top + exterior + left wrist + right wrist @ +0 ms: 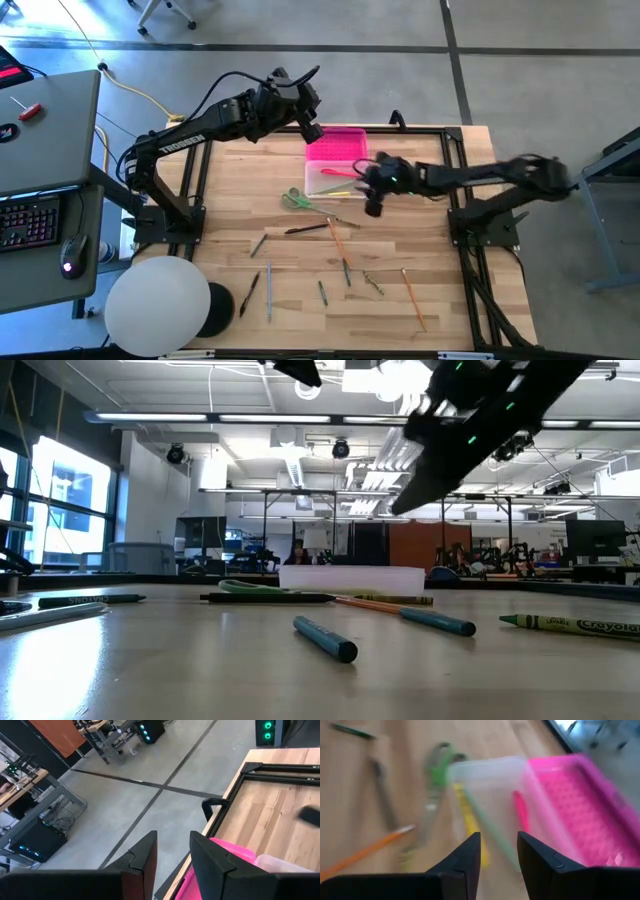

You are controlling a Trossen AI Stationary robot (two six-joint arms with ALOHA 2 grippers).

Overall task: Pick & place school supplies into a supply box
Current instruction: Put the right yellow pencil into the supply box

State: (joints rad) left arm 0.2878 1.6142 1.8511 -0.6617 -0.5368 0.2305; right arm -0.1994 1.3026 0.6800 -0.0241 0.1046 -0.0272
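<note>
The supply box lies open near the table's far edge, its pink lid (340, 142) flat beside the clear base (333, 180). Pink, yellow and green pens (521, 812) lie in the base. Green-handled scissors (296, 200) rest on the wood just left of the base. Loose pens and pencils lie across the table's middle and near side, such as an orange pencil (338, 240) and a black pen (305, 229). My right gripper (374, 205) (498, 837) hovers open and empty above the base's right end. My left gripper (311, 130) (173, 837) hangs open and empty over the lid's far left corner.
A white dome (158, 305) and a black disc (215, 310) take up the near left corner. Black frame rails (455, 150) run along the table's edges. A desk with a keyboard (30, 215) stands left of the table. A green crayon (575, 625) lies close to the low camera.
</note>
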